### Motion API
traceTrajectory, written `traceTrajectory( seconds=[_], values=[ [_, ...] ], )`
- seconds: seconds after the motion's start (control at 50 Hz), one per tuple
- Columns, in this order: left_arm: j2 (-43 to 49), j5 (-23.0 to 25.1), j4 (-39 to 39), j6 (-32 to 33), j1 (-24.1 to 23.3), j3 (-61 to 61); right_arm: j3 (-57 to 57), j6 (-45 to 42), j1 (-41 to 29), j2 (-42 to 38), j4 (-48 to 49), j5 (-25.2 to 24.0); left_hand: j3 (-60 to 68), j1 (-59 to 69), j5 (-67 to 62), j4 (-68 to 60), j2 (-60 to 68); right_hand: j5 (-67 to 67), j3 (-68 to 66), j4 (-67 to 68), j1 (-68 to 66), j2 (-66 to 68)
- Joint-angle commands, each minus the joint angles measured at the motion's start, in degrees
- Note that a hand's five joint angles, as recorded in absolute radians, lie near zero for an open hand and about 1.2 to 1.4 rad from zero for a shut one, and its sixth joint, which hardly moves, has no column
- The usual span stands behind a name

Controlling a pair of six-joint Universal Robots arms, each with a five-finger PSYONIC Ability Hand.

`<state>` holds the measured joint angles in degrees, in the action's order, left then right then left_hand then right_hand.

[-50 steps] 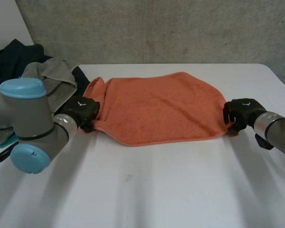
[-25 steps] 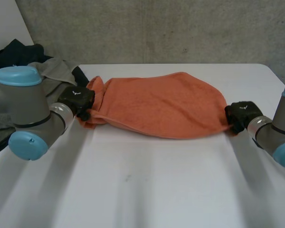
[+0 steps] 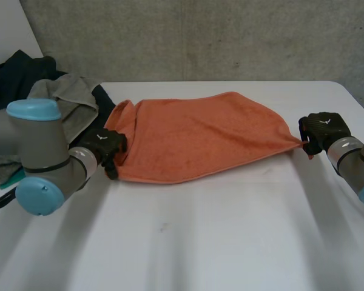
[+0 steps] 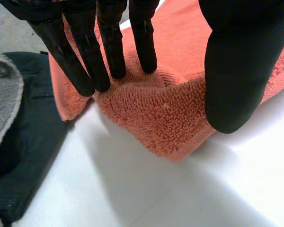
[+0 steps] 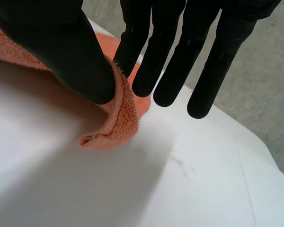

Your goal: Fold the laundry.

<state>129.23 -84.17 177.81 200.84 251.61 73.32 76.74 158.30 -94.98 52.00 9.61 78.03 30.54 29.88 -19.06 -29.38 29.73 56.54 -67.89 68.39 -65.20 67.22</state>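
While both hands grip: orange towel [image 3: 200, 136] stretches taut across the white table [image 3: 200, 242], drawn to a point at its right end.
Left hand [image 3: 104, 145]: straight fingers on top and thumb at the side pinch the towel's left corner, just beside a dark garment [image 4: 23, 142].
Right hand [image 3: 324, 127]: thumb and one finger nip the right corner; the other fingers stand straight and free.
Progress: early, by the look of it. The towel seems doubled at the left corner, yet no finished fold lies flat.
Left to do: lay it down, fold again; a heap of grey and dark clothes [image 3: 54, 97] waits behind the left arm.
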Motion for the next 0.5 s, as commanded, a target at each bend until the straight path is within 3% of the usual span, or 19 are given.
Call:
traceTrajectory(
  seconds=[0.02,0.16,0.24,0.32,0.34,0.42,0.5],
  values=[
    [1.5,-1.6,1.0,3.3,-1.8,-0.5,-2.0,0.8,0.5,0.0,-3.9,0.5,1.4,2.0,-2.8,-2.5,2.2,13.5,-12.1,11.6,-14.8,12.8],
    [4.9,-6.2,3.5,6.9,-4.4,-3.8,-3.0,3.9,0.9,1.5,-6.2,0.8,3.0,3.7,-4.5,-4.2,3.9,13.5,-12.1,11.6,-14.8,12.8],
    [6.3,-10.0,4.0,10.0,-6.1,-5.0,-4.1,5.1,1.4,2.2,-6.8,1.9,13.3,14.0,-14.8,-14.5,14.1,13.5,-12.1,11.6,-14.8,12.8],
    [5.9,-15.0,4.9,14.1,-6.0,-5.4,-5.3,5.2,2.3,3.3,-7.8,3.3,49.4,50.0,-50.8,-50.5,50.2,13.5,-12.1,11.6,-14.8,12.8],
    [5.2,-15.5,4.8,14.6,-5.7,-5.3,-5.3,5.0,2.3,3.5,-8.4,3.3,49.5,50.1,-50.9,-50.6,50.3,13.5,-12.1,11.6,-14.8,12.8],
    [-1.9,-14.4,4.9,14.4,-5.5,-2.2,-4.3,3.2,2.6,6.8,-12.9,2.7,49.5,50.1,-50.9,-50.6,50.3,13.5,-12.1,11.6,-14.8,12.8],
    [-14.2,-9.1,5.1,12.2,-5.3,0.9,-4.0,-0.6,4.0,14.0,-17.5,1.2,49.5,50.1,-50.9,-50.6,50.3,13.5,-12.1,11.6,-14.8,12.8]
  ],
)
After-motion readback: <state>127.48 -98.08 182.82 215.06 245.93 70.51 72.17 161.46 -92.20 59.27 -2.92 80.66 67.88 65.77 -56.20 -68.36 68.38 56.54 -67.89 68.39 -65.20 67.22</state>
